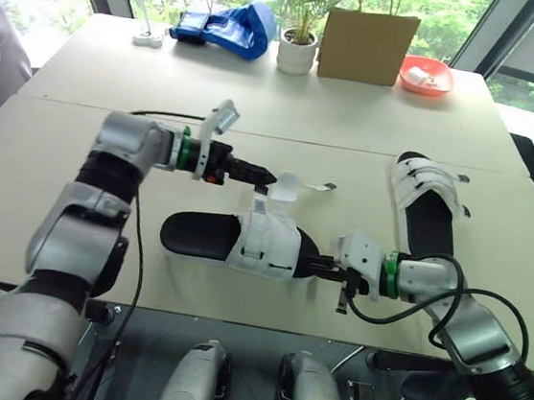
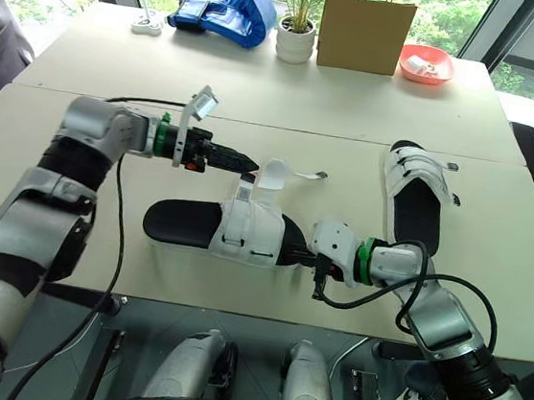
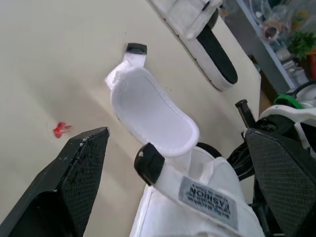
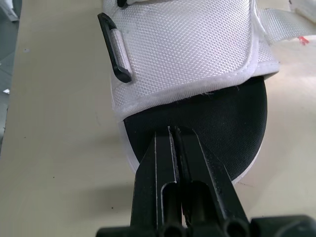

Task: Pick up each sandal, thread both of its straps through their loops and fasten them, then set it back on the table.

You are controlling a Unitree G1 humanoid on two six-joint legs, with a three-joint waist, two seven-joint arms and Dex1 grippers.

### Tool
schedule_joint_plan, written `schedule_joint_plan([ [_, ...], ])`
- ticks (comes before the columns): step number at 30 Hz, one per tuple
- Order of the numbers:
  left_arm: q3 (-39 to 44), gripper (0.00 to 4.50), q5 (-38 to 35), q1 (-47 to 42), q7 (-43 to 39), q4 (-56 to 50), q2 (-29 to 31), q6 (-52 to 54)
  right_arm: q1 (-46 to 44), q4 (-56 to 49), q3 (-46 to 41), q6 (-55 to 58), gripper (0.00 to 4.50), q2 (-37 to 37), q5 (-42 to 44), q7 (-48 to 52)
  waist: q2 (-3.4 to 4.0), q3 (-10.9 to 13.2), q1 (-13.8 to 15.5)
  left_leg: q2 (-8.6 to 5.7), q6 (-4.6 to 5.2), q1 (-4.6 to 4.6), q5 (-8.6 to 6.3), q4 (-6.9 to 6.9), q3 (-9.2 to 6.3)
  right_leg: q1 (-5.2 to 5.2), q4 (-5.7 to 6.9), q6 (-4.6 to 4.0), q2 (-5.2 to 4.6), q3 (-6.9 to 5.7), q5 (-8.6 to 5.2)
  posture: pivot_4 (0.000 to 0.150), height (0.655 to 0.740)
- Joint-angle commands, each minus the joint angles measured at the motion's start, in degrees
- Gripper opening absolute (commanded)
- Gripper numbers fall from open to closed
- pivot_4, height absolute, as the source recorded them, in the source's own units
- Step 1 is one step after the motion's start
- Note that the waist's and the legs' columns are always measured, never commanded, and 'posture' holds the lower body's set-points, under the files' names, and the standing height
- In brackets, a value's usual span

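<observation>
The near sandal (image 1: 195, 235), black-soled with a white upper (image 1: 267, 243), lies flat on the table (image 1: 58, 167). One of its straps (image 3: 148, 106) curls up loose, with a black buckle (image 3: 148, 163) below it. My left gripper (image 1: 266, 176) is open, its fingers (image 3: 74, 187) spread to either side of that strap without touching it. My right gripper (image 4: 175, 133) is shut, its tips resting on the black insole at the sandal's toe end (image 1: 310, 263). The second sandal (image 1: 426, 204) lies to the right, its straps lying flat across it.
Along the far edge stand a blue bag (image 1: 228, 30), a potted plant (image 1: 297, 49), a brown paper bag (image 1: 367, 45) and a red bowl (image 1: 426, 75). A small white object (image 1: 148, 37) sits at the far left. The table's front edge runs just below the near sandal.
</observation>
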Motion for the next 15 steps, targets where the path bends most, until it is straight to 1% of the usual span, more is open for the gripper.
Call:
schedule_joint_plan([
  [1, -0.3, 4.5, 4.0, -5.5, -3.0, 9.9, -2.9, -2.1, 0.8, 1.0, 1.3, 0.9, 0.07, 0.8, -2.7, -1.1, -0.01, 0.0, 0.0, 0.01, 0.0, 0.0, 0.0, 0.0, 0.0, 0.0, 0.0, 0.0, 0.0, 0.0, 0.0, 0.15, 0.7209],
  [5, -0.5, 4.5, 8.0, -8.7, -5.1, 17.2, -6.7, -5.0, 1.2, 0.3, 0.7, 1.4, 0.07, 1.2, -3.3, -1.7, -0.01, 0.0, -0.1, 0.02, 0.0, -0.01, 0.0, 0.0, 0.0, -0.03, 0.02, 0.0, 0.0, 0.01, 0.0, 0.15, 0.7209],
  [10, 1.8, 4.5, 10.6, -11.1, -6.1, 22.1, -9.9, -6.5, 1.6, -0.4, 0.3, 1.9, 0.07, 1.3, -3.8, -2.3, -0.02, 0.0, 0.0, 0.02, 0.0, -0.02, 0.0, 0.01, 0.0, -0.05, 0.03, -0.01, -0.02, 0.08, 0.01, 0.15, 0.7209],
  [12, 5.8, 4.5, 9.1, -12.9, -3.2, 24.9, -12.2, -5.8, 1.9, -0.9, 0.0, 2.4, 0.07, 1.5, -4.0, -3.0, -0.02, 0.0, 0.1, 0.02, 0.0, -0.03, 0.0, 0.01, 0.0, -0.09, 0.05, -0.02, -0.03, 0.1, 0.01, 0.15, 0.7209],
  [15, 15.6, 4.5, 4.6, -15.6, 4.9, 28.0, -13.8, -5.7, 2.3, -1.4, -0.4, 2.9, 0.07, 1.6, -4.2, -3.5, -0.06, 0.0, 0.2, 0.02, 0.01, -0.08, -0.01, 0.04, -0.01, -0.12, 0.05, -0.02, -0.07, 0.09, 0.02, 0.15, 0.7209],
])
